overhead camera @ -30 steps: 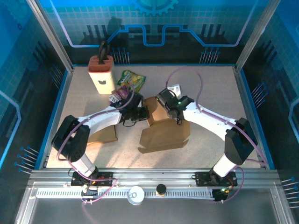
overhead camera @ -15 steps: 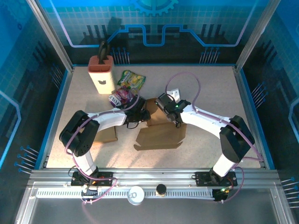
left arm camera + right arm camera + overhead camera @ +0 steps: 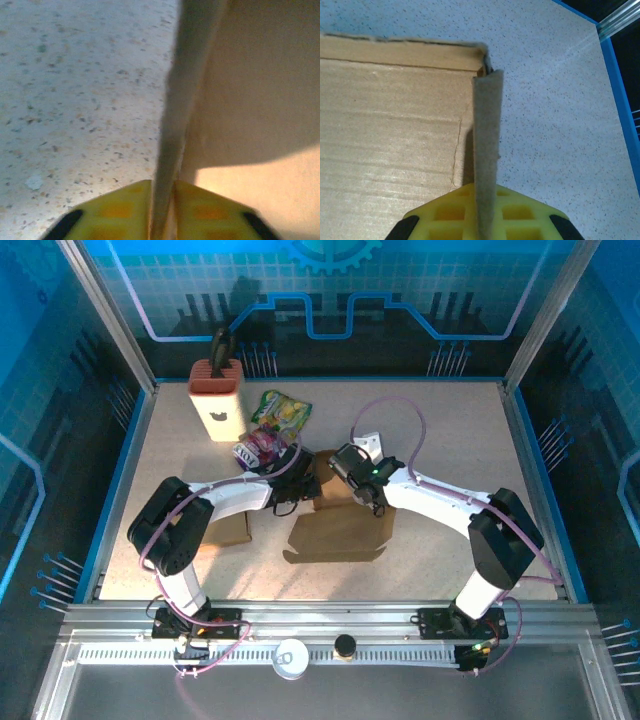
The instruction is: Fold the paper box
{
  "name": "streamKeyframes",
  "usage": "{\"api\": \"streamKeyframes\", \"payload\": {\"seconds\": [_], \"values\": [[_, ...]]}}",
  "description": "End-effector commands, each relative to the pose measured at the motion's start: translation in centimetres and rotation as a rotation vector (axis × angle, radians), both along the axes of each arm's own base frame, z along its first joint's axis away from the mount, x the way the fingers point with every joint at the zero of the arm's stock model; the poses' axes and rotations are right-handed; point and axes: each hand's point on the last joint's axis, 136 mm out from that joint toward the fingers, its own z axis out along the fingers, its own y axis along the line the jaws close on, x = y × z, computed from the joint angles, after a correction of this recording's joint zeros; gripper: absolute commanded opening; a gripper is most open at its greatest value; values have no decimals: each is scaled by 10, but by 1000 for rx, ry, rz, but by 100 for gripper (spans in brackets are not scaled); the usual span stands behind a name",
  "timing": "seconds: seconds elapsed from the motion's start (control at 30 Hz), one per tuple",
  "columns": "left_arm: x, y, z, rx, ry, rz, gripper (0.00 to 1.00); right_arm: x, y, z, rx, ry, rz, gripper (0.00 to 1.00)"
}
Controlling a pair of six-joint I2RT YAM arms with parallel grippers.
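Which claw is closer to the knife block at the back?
Left. The left claw is in front of the knife block, slightly right; the right claw is farther right, past the box wall.

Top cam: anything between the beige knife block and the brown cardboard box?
Yes. In the top view, a green-yellow snack bag and a purple packet lie between the beige knife block and the brown cardboard box.

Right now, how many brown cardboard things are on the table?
2. A flat piece lies on the left, partly under the left arm. The bigger paper box sits mid-table, beside the right arm. The arms may hide more.
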Motion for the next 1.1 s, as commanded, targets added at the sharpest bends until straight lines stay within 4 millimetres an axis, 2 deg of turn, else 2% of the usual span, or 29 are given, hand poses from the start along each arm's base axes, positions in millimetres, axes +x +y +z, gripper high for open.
{"api": "streamKeyframes", "payload": {"seconds": [0.0,0.07,0.13,0.33,0.5,0.67,0.83,0.97,1.07], "values": [[6,10,6,31,-15,49,29,-6,-13,-11,-49,65,-33,0],[4,9,20,13,-28,42,46,-6,-18,-16,-36,90,-54,0],[2,8,35,-3,-43,31,57,-6,-23,-21,-21,119,-79,0],[-3,0,75,-49,-69,-26,70,-9,-38,-47,59,218,-165,0],[-12,3,99,-65,-97,-37,71,-18,-64,-68,187,280,-296,0],[-36,10,116,-65,-130,-40,69,-30,-90,-89,505,313,-474,0],[-67,22,109,-54,-123,-26,64,-47,-101,-102,848,298,-738,0],[-86,26,99,-60,-102,-41,59,-65,-106,-100,934,296,-952,0],[-94,16,86,-93,-73,-65,56,-83,-108,-101,958,291,-1122,0]]}}
